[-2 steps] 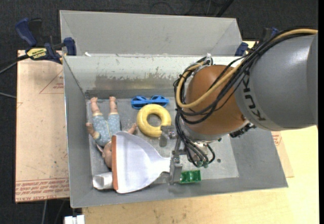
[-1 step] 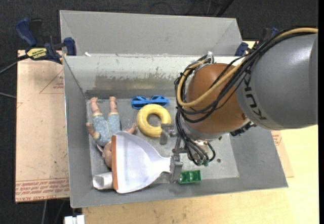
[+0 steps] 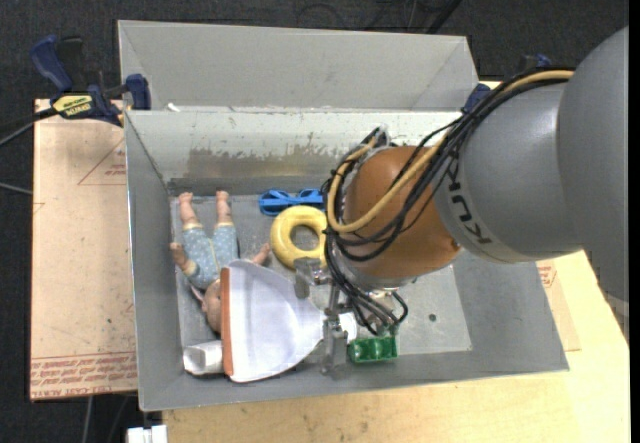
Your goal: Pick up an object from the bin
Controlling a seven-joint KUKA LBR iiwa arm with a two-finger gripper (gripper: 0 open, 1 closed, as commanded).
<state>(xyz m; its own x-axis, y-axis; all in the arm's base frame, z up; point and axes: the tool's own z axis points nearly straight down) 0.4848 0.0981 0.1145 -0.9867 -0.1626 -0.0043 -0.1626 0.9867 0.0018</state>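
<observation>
My gripper hangs low in the front middle of the bin, under the arm's orange cover. It is at the right edge of a white scoop-shaped piece with an orange rim, which lies flat toward the front left. A small green block lies just to the gripper's right on the bin floor. Directly behind the gripper sits a yellow ring, partly hidden by the wrist.
A baby doll in blue clothes lies along the left wall, its head under the white piece's edge. A blue plastic thing sits at the back behind the yellow ring. The arm and its cables cover the bin's right middle.
</observation>
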